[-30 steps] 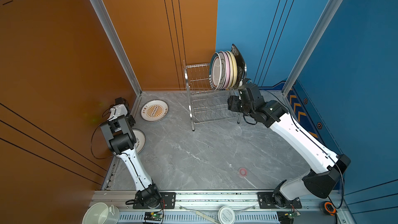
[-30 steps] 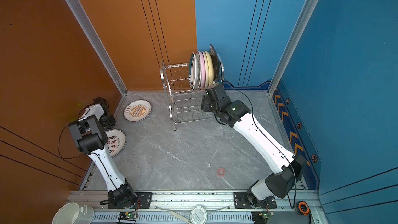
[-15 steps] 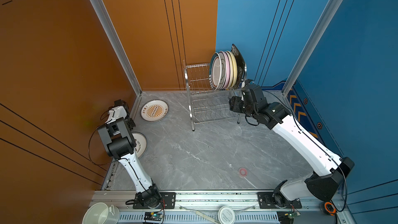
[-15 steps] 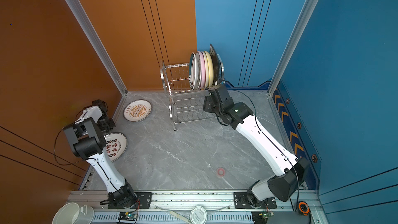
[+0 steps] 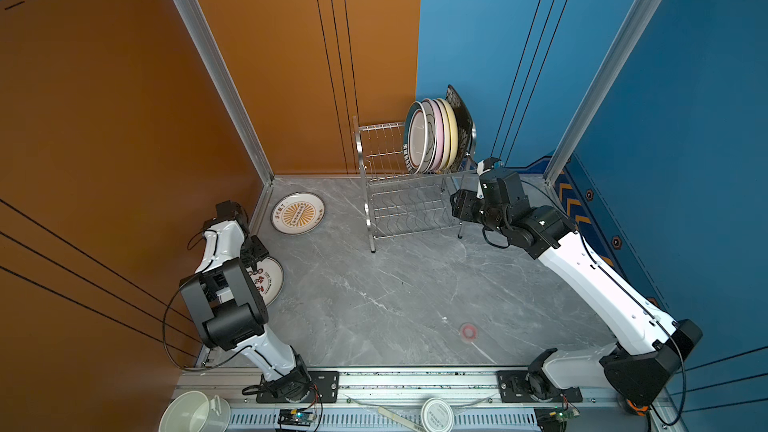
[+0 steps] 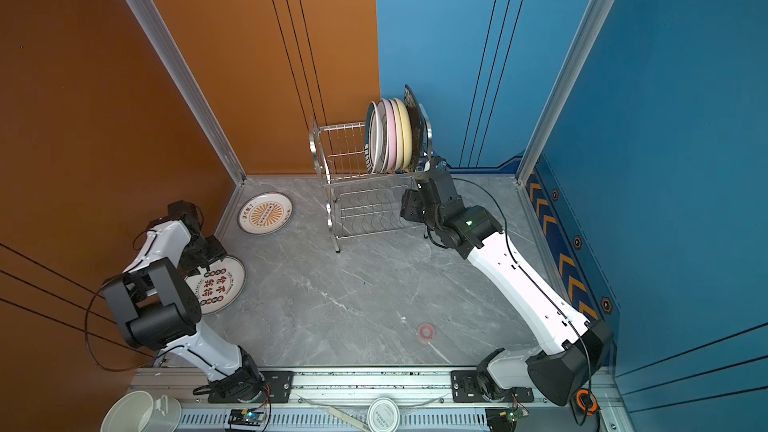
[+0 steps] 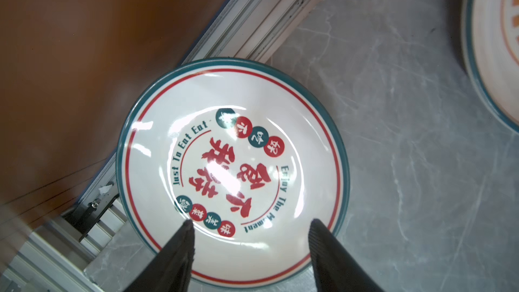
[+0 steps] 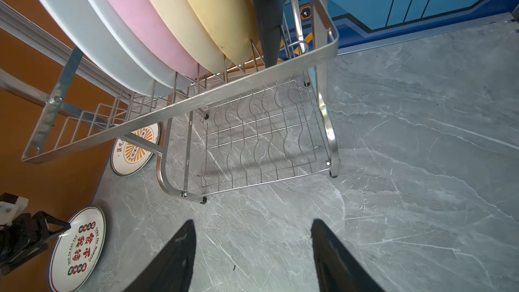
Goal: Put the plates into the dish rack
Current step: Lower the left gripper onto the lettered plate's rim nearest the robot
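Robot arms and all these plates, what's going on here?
The job is loading plates into a rack. The steel dish rack holds six plates upright in its upper tier. Two more lie flat on the table by the orange wall: a red-print plate and an orange-print plate. The left gripper hovers open over the red-print plate, not gripping it. The right gripper is open and empty beside the rack.

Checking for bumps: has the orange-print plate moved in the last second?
No; the orange-print plate lies where it was, same gap to the dish rack.
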{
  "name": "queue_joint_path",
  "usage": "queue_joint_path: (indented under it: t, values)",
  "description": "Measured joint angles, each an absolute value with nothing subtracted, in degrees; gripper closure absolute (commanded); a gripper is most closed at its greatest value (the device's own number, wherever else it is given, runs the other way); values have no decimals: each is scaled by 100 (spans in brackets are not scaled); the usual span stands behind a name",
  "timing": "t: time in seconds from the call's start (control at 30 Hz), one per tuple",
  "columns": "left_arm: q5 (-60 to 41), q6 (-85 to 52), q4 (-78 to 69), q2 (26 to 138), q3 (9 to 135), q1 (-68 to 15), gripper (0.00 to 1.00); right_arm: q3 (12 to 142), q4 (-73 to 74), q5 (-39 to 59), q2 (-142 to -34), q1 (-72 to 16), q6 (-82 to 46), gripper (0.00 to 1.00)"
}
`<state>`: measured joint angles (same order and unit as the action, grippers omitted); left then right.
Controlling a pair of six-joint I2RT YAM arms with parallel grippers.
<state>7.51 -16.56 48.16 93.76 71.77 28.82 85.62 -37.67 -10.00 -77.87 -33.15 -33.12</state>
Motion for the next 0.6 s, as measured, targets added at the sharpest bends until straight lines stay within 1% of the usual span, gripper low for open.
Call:
queue_joint_path:
  t: [0.1,0.2,0.27,0.37,0.5,0.6]
  values:
    - [598,-1765,4757,8884,6683,3081,17,8458,-3739,-937,-7717,-3256,-3310,34]
    - [458,-1957,4650,8482,6077,3334,15,8379,-3728,-878,-7634,-3188,-3310,34]
    - [314,-2091,4600,8187,5594,3529,9,8366,-3726,-849,-7605,-3142,-3310,34]
    - [130,-2255,4609,7773,5057,3850,6,8366,-3721,-760,-7605,-3074,-3308,34]
    - [-30,-2362,4593,7400,4840,4331,3,8366,-3693,-615,-7607,-3011,-3299,34]
    - [-56,-2386,4458,7347,4805,4600,1,8372,-3684,-537,-7612,-2982,-3288,34]
